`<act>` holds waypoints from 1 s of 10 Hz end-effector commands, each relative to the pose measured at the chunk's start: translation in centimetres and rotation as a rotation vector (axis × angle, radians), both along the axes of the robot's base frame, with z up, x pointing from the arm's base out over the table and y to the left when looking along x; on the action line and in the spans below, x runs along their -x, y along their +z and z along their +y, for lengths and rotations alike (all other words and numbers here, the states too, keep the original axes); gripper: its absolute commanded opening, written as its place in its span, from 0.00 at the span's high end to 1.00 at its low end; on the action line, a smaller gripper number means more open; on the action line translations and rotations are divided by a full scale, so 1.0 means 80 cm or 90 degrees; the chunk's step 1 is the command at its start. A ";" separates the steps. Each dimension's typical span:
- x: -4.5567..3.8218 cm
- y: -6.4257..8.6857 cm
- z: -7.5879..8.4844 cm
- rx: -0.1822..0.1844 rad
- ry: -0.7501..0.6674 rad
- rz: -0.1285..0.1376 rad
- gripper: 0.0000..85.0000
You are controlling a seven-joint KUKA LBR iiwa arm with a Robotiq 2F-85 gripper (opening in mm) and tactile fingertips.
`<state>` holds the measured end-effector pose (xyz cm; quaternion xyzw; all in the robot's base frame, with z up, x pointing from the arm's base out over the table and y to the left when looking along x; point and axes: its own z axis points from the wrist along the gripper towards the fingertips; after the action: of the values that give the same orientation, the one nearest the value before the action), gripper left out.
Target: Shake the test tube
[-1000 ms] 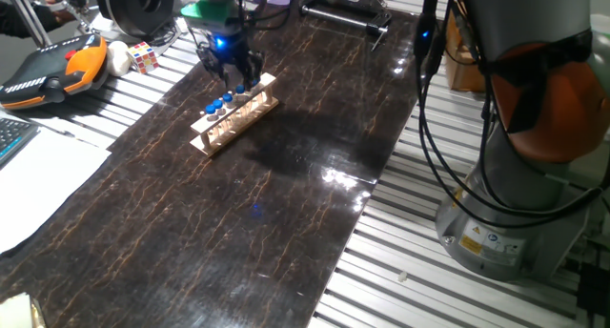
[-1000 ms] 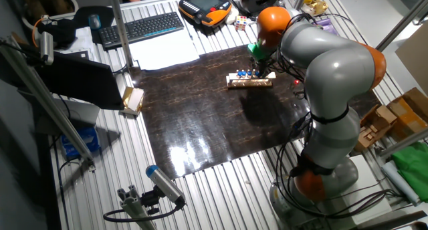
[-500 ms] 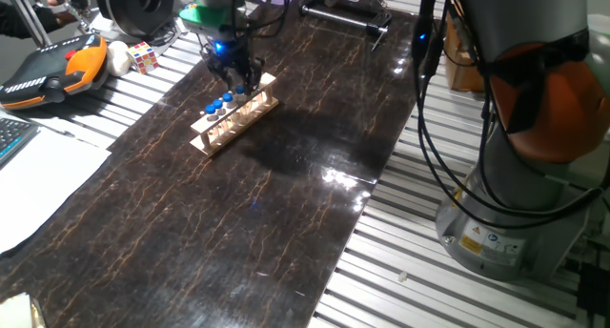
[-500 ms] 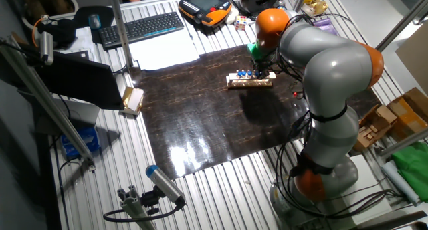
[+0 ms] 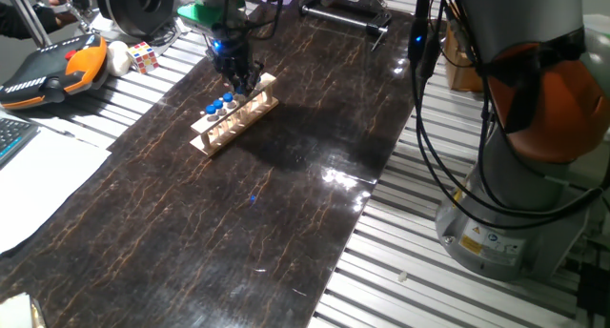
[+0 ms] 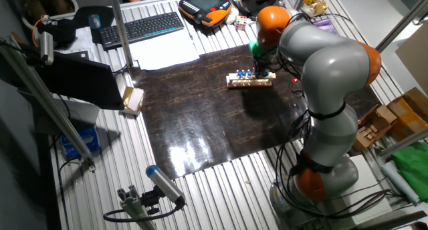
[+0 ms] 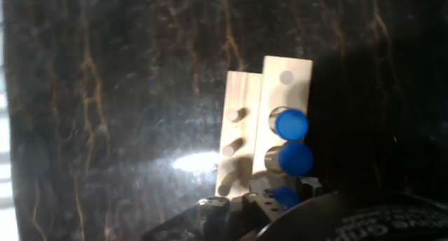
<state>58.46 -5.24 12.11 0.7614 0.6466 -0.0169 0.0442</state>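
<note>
A light wooden rack [image 5: 235, 114] stands on the dark mat and holds several blue-capped tubes [image 5: 219, 104]. My gripper [image 5: 240, 80] hangs straight over the rack's far end, its fingers drawn close together around the test tube there. In the other fixed view the gripper [image 6: 263, 69] sits just above the rack [image 6: 249, 81]. The hand view shows the rack [image 7: 287, 76] from above with two free blue caps [image 7: 291, 124]. A third cap, the test tube [image 7: 283, 195], lies half hidden between the dark gripper parts at the bottom edge.
An orange teach pendant [image 5: 52, 71] and a colour cube [image 5: 143, 56] lie left of the mat. A keyboard [image 6: 142, 27] and white paper [image 5: 38, 180] are on the slatted table. A black bar [image 5: 343, 16] lies behind. The arm's base [image 5: 510, 214] stands right.
The gripper's fingers have drawn together over the rack's far end, from spread wide to close around a tube. The rack and the other tubes have stayed put.
</note>
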 end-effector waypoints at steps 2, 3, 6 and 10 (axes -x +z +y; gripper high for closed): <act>0.001 -0.001 -0.001 -0.012 -0.204 0.004 0.75; 0.002 -0.001 -0.002 -0.017 -0.192 0.004 0.82; 0.001 0.000 -0.002 -0.021 -0.174 0.004 0.77; 0.000 0.013 -0.002 -0.036 -0.141 0.009 0.76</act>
<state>58.47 -5.40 13.20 0.8287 0.5594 -0.0089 0.0162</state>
